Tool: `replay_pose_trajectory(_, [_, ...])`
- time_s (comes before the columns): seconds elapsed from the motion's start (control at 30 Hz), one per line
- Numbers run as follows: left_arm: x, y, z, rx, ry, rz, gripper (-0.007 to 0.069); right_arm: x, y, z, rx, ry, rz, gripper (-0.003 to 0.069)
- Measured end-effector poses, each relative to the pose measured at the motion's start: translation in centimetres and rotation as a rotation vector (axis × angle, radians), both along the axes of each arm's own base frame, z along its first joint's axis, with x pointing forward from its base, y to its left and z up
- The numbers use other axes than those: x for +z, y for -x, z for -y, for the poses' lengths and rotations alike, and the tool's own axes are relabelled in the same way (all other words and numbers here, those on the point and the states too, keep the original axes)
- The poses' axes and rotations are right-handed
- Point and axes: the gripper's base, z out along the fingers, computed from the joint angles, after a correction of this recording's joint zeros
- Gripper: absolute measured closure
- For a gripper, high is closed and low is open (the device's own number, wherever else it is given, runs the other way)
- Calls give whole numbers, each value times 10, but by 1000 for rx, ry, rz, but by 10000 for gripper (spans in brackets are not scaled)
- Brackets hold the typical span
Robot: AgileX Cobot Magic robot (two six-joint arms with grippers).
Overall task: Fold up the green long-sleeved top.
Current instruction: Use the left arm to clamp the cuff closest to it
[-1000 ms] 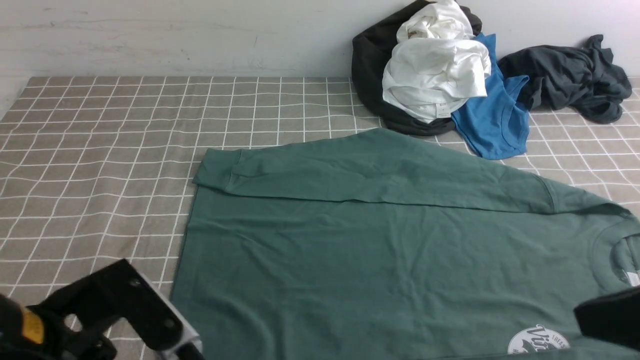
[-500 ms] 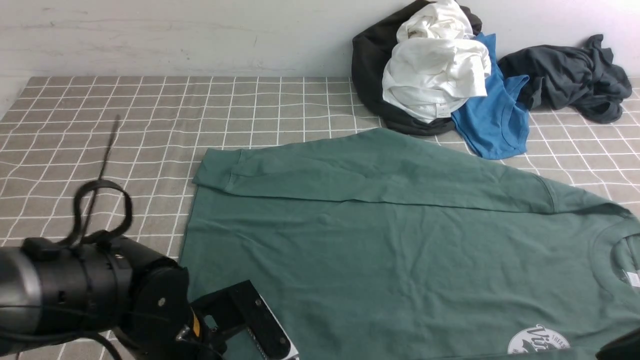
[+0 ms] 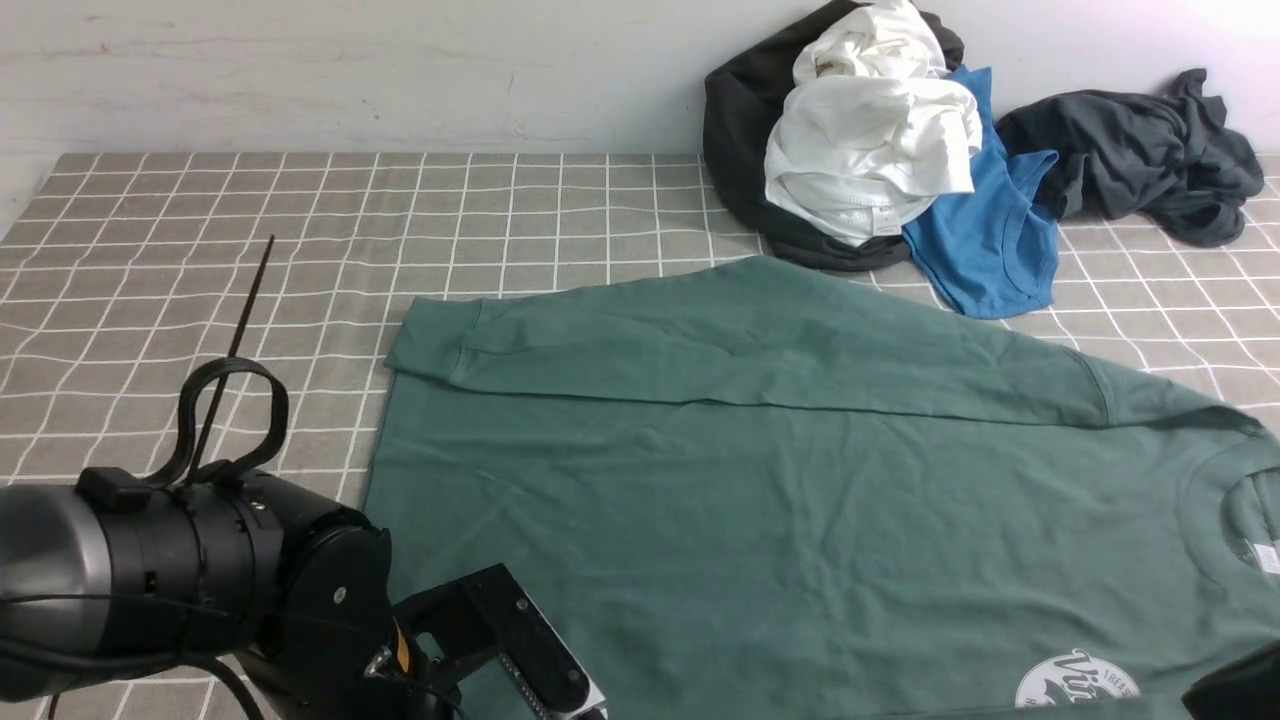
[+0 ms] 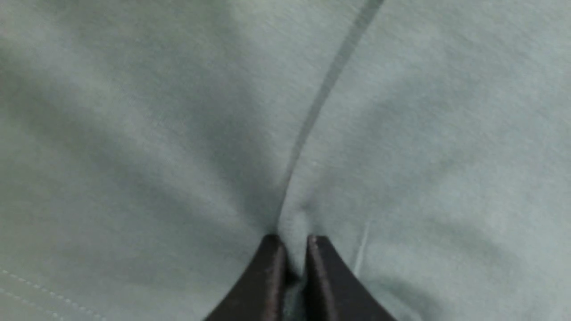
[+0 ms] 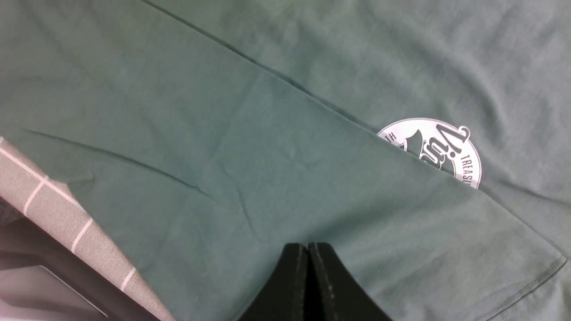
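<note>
left hand [image 4: 296,240] | my tips pinch a small ridge of the green long-sleeved top [image 4: 424,133]; crease [image 4: 312,111] runs off from the pinch | cloth fills view

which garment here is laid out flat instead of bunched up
The green long-sleeved top, spread flat; the white garment, blue shirt and dark grey garment lie crumpled.

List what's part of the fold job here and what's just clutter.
Job: green long-sleeved top; left gripper, pinching its fabric; right gripper, shut.
Lying about: white garment, blue shirt, dark grey garment, black garment, all by the back wall.
</note>
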Motion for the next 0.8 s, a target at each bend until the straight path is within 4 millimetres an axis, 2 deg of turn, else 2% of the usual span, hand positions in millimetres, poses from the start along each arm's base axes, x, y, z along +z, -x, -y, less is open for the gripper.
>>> replay_pose_trajectory(0.3, [2, 3, -1, 4, 4, -7, 601, 0, 0, 0, 0, -1, 2, 673])
replay_pose_trajectory(0.5, [11, 6, -3, 2, 17, 6, 601, 0, 0, 0, 0, -1, 2, 673])
replay_pose_trajectory(0.8, [11, 6, -3, 2, 17, 6, 601, 0, 0, -1, 3, -10, 0, 673])
